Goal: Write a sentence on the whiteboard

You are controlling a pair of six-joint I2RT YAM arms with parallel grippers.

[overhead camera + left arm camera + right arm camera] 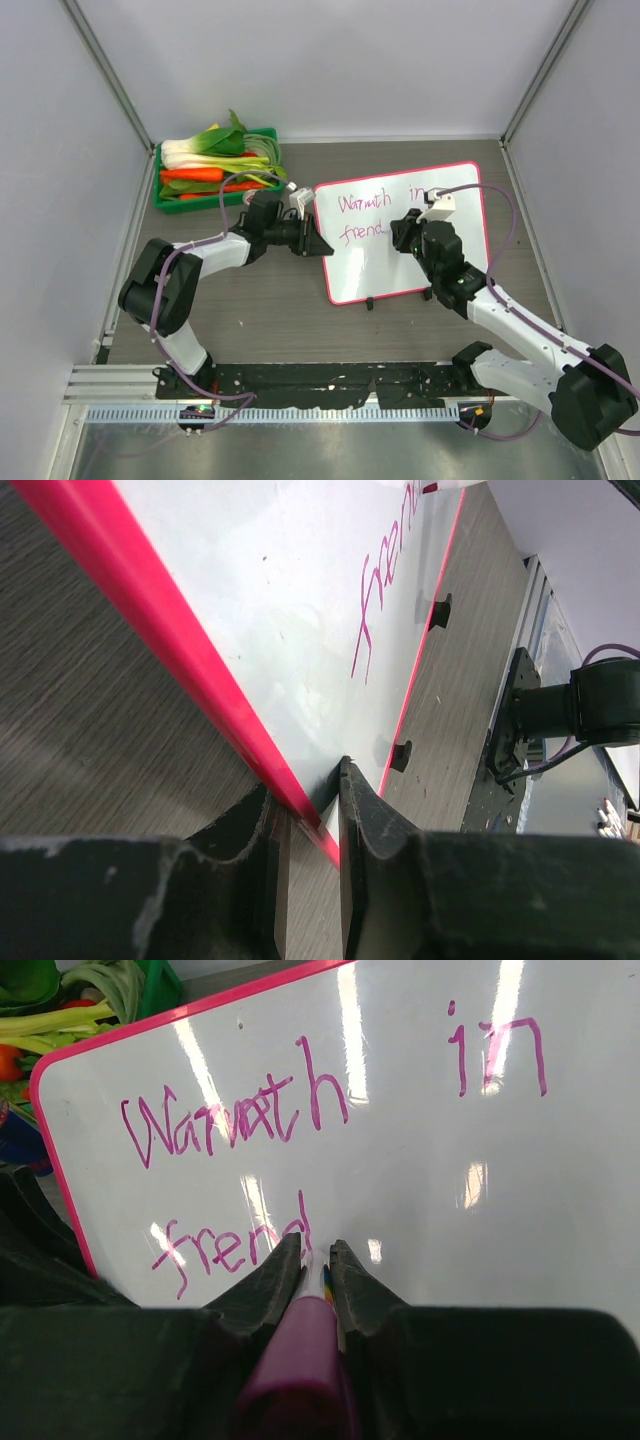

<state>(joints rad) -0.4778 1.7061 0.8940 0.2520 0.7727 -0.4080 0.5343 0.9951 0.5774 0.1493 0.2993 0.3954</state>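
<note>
At the left edge of the whiteboard [385, 272]: left tool [310, 805], nearly closed, pinching the pink frame. Over the board's middle: right tool [317, 1257], pressed together on a magenta marker [300, 1360]. The sentence [262, 1120], on the board's upper half, reads "Warmth in", then "frend". The right wrist and top views show the words clearly. Only the top view shows the whole green crate [200, 209], left of the board on the table [280, 320].

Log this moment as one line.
left gripper: shut on whiteboard edge | right gripper: shut on pink marker | sentence: reads "Warmth in frend"
</note>
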